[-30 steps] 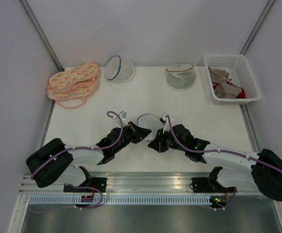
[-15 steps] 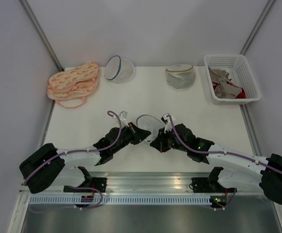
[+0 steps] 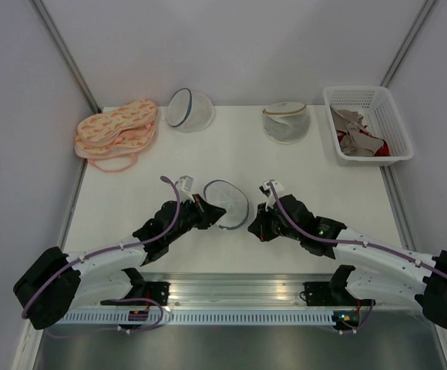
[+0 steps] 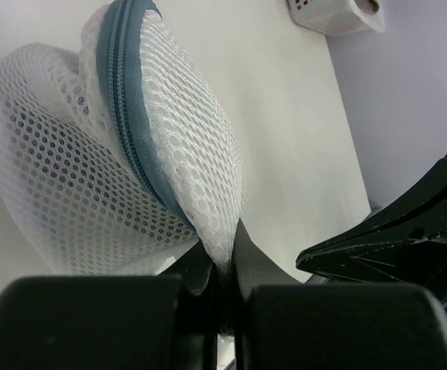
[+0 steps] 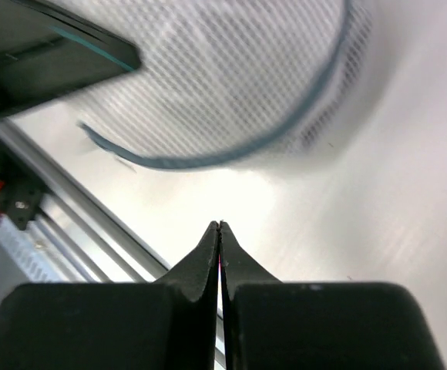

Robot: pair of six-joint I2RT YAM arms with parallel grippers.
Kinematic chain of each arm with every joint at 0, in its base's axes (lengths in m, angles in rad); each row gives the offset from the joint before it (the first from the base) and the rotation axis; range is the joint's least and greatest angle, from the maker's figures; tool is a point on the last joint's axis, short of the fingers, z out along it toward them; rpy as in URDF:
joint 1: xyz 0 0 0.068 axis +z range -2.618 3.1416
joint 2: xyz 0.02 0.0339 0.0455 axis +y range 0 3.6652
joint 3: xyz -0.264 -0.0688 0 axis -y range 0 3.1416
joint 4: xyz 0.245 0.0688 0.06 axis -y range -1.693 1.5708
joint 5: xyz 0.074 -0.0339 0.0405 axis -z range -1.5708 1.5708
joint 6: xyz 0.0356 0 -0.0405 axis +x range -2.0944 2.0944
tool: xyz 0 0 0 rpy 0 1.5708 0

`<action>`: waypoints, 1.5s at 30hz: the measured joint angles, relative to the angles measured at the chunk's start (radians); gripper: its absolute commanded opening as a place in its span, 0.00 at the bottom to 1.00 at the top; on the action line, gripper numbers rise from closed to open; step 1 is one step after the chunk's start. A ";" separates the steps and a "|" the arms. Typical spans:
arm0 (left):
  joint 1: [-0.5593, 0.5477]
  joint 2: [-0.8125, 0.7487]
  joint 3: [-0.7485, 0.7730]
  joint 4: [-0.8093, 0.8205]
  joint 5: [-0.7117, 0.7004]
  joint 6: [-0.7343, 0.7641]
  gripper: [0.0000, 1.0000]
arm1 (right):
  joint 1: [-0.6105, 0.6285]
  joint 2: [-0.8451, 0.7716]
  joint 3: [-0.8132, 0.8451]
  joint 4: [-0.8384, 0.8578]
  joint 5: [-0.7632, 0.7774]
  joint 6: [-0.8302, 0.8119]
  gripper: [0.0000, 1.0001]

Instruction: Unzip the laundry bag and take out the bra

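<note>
Tabletop (image 3: 208, 158) — one laundry bag (image 3: 227, 204), two other domes (image 3: 190, 110) (image 3: 287, 123), two grippers (image 3: 206, 210) (image 3: 254, 226)

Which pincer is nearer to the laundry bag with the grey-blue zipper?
Left. The left pincer is pinching the laundry bag at its mesh edge; the right pincer is shut, beside it, not touching.

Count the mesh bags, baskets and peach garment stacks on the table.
Mesh bags: 3 (grey-blue-rimmed bag, navy-rimmed bag, beige-rimmed bag)
Baskets: 1 (white basket)
Peach garment stacks: 1 (peach stack)
Total: 5
</note>
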State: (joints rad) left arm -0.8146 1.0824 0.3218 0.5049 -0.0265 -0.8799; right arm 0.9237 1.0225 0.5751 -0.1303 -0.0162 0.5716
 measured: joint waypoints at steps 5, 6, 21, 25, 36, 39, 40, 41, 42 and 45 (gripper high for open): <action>0.022 -0.017 -0.007 -0.038 0.001 0.027 0.02 | -0.010 0.002 0.000 -0.103 0.040 -0.015 0.00; 0.022 -0.017 -0.007 -0.039 0.002 0.028 0.02 | -0.010 0.003 0.000 -0.109 0.039 -0.016 0.00; 0.023 -0.029 -0.009 -0.034 0.037 -0.040 0.02 | -0.011 0.068 -0.092 0.250 -0.159 0.055 0.48; 0.023 -0.040 -0.011 -0.030 0.037 -0.090 0.02 | -0.008 0.140 -0.111 0.393 -0.199 0.104 0.47; 0.024 -0.042 -0.038 0.013 0.034 -0.179 0.02 | 0.022 0.227 -0.134 0.606 -0.223 0.186 0.46; 0.024 -0.042 -0.050 0.030 0.032 -0.194 0.02 | 0.024 0.241 -0.134 0.624 -0.219 0.196 0.42; 0.024 -0.042 -0.052 0.032 0.032 -0.198 0.02 | 0.025 0.243 -0.134 0.626 -0.214 0.198 0.36; 0.024 -0.042 -0.053 0.035 0.032 -0.200 0.02 | 0.026 0.244 -0.134 0.626 -0.208 0.199 0.32; 0.024 -0.042 -0.054 0.039 0.032 -0.202 0.02 | 0.027 0.244 -0.134 0.626 -0.202 0.199 0.29; 0.026 -0.042 -0.054 0.045 0.032 -0.204 0.02 | 0.029 0.242 -0.134 0.622 -0.173 0.199 0.22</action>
State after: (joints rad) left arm -0.7891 1.0401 0.2680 0.5495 0.0055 -1.0843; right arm 0.9527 1.2644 0.4416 0.4919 -0.1890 0.7704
